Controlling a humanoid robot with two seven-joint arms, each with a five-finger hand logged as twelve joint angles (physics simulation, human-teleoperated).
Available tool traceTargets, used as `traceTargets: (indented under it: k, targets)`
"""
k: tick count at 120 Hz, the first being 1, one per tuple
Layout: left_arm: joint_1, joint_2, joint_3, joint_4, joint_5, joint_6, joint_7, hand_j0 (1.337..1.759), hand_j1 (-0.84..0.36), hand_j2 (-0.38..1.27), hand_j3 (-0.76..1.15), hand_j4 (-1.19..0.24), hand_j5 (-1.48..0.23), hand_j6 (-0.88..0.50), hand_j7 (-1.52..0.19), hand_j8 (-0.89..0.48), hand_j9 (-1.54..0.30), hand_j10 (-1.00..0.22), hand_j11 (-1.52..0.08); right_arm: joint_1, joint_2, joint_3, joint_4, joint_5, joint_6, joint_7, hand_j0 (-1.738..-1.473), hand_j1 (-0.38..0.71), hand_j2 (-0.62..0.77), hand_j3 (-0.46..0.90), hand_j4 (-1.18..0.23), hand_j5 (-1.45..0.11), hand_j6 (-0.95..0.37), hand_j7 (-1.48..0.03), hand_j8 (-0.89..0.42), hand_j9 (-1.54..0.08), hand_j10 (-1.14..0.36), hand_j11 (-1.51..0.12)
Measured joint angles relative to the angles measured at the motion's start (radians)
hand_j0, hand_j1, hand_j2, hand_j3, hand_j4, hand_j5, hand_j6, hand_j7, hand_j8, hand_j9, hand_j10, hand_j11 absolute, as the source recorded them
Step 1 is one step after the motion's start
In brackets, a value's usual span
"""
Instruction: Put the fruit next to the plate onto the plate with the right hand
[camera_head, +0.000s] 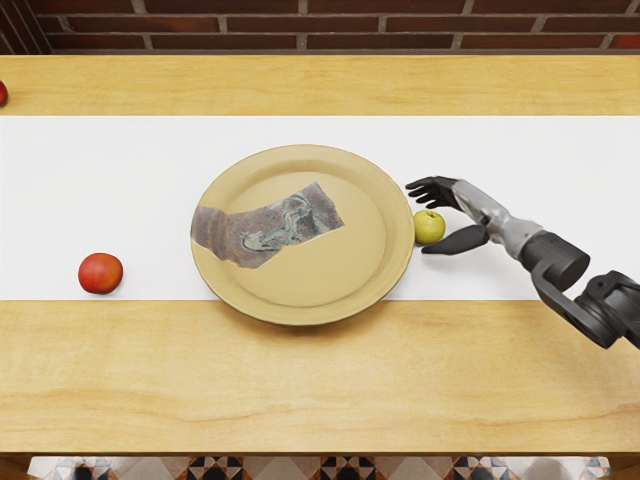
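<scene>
Beside the plate (372, 196), green apple (429, 227), right hand (468, 205) spread, maybe touching.

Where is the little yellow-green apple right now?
In the head view, the yellow-green apple lies on the white runner right of centre, just off the plate's right rim, between the open thumb and fingers of the right hand.

No legible text, label, brand, number or sign anywhere. On the plate (300, 296), only a mottled grey-brown patch (262, 230) with pale green curling lines, not readable as letters or figures.
</scene>
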Motion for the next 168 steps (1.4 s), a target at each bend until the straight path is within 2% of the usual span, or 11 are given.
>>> traceTargets:
  k: [42, 53, 55, 56, 61, 89, 121, 135, 145, 158, 168]
  targets:
    - [0.000, 0.000, 0.000, 0.000, 0.000, 0.000, 0.000, 1.658, 0.06, 0.05, 0.00, -0.25, -0.32, -0.25, -0.32, -0.25, -0.32, -0.24, -0.32, -0.002, 0.011, -0.013, -0.029, 0.001, 0.002, 0.035, -1.658, 0.14, -0.08, 0.00, -0.41, -0.54, -0.42, -0.54, -0.41, -0.54, -0.41, -0.54]
    - [0.000, 0.000, 0.000, 0.000, 0.000, 0.000, 0.000, 1.658, 0.06, 0.05, 0.00, -0.25, -0.32, -0.25, -0.32, -0.25, -0.32, -0.24, -0.32, -0.001, 0.019, -0.020, -0.037, 0.005, 0.001, 0.038, -1.658, 0.15, -0.08, 0.00, -0.24, -0.82, -0.42, -0.54, -0.42, -0.54, -0.42, -0.54]
    - [0.000, 0.000, 0.000, 0.000, 0.000, 0.000, 0.000, 1.658, 0.06, 0.05, 0.00, -0.25, -0.32, -0.25, -0.32, -0.25, -0.32, -0.24, -0.32, -0.001, 0.020, -0.021, -0.038, 0.004, 0.001, 0.038, -1.658, 0.15, -0.08, 0.00, -0.26, -0.78, -0.42, -0.54, -0.41, -0.54, -0.42, -0.54]
    - [0.000, 0.000, 0.000, 0.000, 0.000, 0.000, 0.000, 1.658, 0.06, 0.05, 0.00, -0.25, -0.32, -0.25, -0.32, -0.25, -0.32, -0.24, -0.32, -0.001, 0.021, -0.021, -0.039, 0.006, 0.001, 0.039, -1.658, 0.15, -0.08, 0.00, -0.18, -0.92, -0.42, -0.54, -0.41, -0.54, -0.43, -0.54]
    - [0.000, 0.000, 0.000, 0.000, 0.000, 0.000, 0.000, 1.658, 0.06, 0.05, 0.00, -0.25, -0.32, -0.25, -0.32, -0.25, -0.32, -0.24, -0.32, -0.001, 0.023, -0.023, -0.041, 0.006, 0.001, 0.040, -1.658, 0.15, -0.08, 0.00, -0.16, -0.96, -0.43, -0.55, -0.41, -0.55, -0.42, -0.55]
    - [0.000, 0.000, 0.000, 0.000, 0.000, 0.000, 0.000, 1.658, 0.06, 0.05, 0.00, -0.25, -0.32, -0.25, -0.32, -0.25, -0.32, -0.24, -0.32, -0.007, 0.007, -0.026, -0.045, 0.025, 0.003, 0.074, -1.658, 0.16, -0.08, 0.00, -0.33, -0.70, -0.43, -0.55, -0.42, -0.55, -0.43, -0.55]
    - [0.000, 0.000, 0.000, 0.000, 0.000, 0.000, 0.000, 1.658, 0.06, 0.05, 0.00, -0.25, -0.32, -0.25, -0.32, -0.25, -0.32, -0.24, -0.32, -0.016, 0.008, -0.029, -0.064, 0.029, 0.003, 0.105, -1.658, 0.16, -0.08, 0.00, -0.40, -0.60, -0.43, -0.56, -0.42, -0.56, -0.43, -0.56]
    - [0.000, 0.000, 0.000, 0.000, 0.000, 0.000, 0.000, 1.658, 0.06, 0.05, 0.00, -0.25, -0.32, -0.25, -0.32, -0.25, -0.32, -0.25, -0.32, -0.020, 0.007, -0.034, -0.066, 0.029, 0.003, 0.122, -1.658, 0.22, -0.08, 0.00, -0.47, -0.64, -0.48, -0.62, -0.39, -0.62, -0.44, -0.62]
    - [0.000, 0.000, 0.000, 0.000, 0.000, 0.000, 0.000, 1.658, 0.06, 0.05, 0.00, -0.25, -0.32, -0.25, -0.32, -0.25, -0.32, -0.24, -0.32, -0.021, 0.006, -0.041, -0.066, 0.030, 0.002, 0.131, -1.658, 0.27, -0.04, 0.00, -0.54, -0.70, -0.54, -0.69, -0.34, -0.69, -0.37, -0.70]
    - [0.000, 0.000, 0.000, 0.000, 0.000, 0.000, 0.000, 1.658, 0.06, 0.05, 0.00, -0.25, -0.32, -0.25, -0.32, -0.25, -0.32, -0.24, -0.32, -0.019, 0.005, -0.057, -0.067, 0.031, 0.000, 0.145, -1.658, 0.34, 0.09, 0.00, -0.42, -0.83, -0.50, -0.82, -0.26, -0.81, -0.36, -0.83]
    - [0.000, 0.000, -0.001, 0.000, 0.000, 0.000, 0.000, 1.658, 0.05, 0.05, 0.00, -0.25, -0.32, -0.25, -0.32, -0.25, -0.32, -0.24, -0.32, -0.018, 0.004, -0.069, -0.068, 0.032, -0.003, 0.160, -1.657, 0.36, 0.25, 0.00, -0.34, -0.93, -0.55, -0.92, -0.26, -0.92, -0.39, -0.95]
